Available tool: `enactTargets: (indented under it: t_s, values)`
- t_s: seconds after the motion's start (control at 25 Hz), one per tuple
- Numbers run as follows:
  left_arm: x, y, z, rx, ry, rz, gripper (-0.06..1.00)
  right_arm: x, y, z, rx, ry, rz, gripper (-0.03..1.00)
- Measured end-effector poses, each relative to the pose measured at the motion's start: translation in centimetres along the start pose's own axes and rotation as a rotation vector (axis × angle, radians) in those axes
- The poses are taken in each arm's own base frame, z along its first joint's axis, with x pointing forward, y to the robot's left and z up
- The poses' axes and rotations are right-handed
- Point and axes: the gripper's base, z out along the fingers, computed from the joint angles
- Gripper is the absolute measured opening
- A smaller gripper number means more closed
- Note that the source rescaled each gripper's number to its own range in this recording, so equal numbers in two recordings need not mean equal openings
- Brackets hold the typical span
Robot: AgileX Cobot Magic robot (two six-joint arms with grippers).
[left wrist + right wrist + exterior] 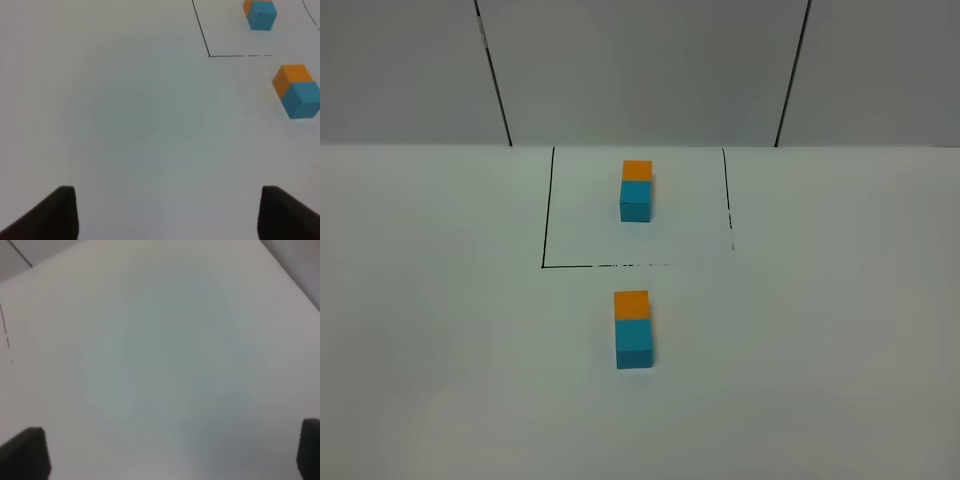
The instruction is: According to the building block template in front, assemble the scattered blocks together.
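The building block template, an orange cube joined to a cyan one, stands at the back inside a thin black outline. In front of the outline, the scattered orange block and cyan block sit touching in a row, orange behind. The left wrist view shows the same pair and the template far off. My left gripper is open over bare table, well short of the blocks. My right gripper is open with nothing between its fingers. Neither gripper shows in the exterior high view.
The white table runs back to a grey panelled wall with two dark seams. A short stretch of the black outline shows at the edge of the right wrist view.
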Motion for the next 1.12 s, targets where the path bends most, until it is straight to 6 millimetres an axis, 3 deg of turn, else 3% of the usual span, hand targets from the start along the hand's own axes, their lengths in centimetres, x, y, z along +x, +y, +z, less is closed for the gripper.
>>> enactTargets:
  t_s: [0.16,0.52,0.84,1.12]
  values:
    - [0.0,0.0,0.0,0.000,0.000,0.000,0.56,2.6,-0.9,-1.5,-0.011,-0.061,-0.055,1.00]
    - [0.0,0.0,0.0,0.000,0.000,0.000,0.56,7.4,-2.3,-2.2,-0.056,-0.120,-0.175,1.00]
    - [0.0,0.0,0.0,0.000,0.000,0.000,0.56,10.2,-2.3,-1.4,-0.162,-0.124,-0.156,1.00]
    - [0.0,0.0,0.0,0.000,0.000,0.000,0.56,11.0,-2.5,-1.9,-0.189,-0.177,-0.161,1.00]
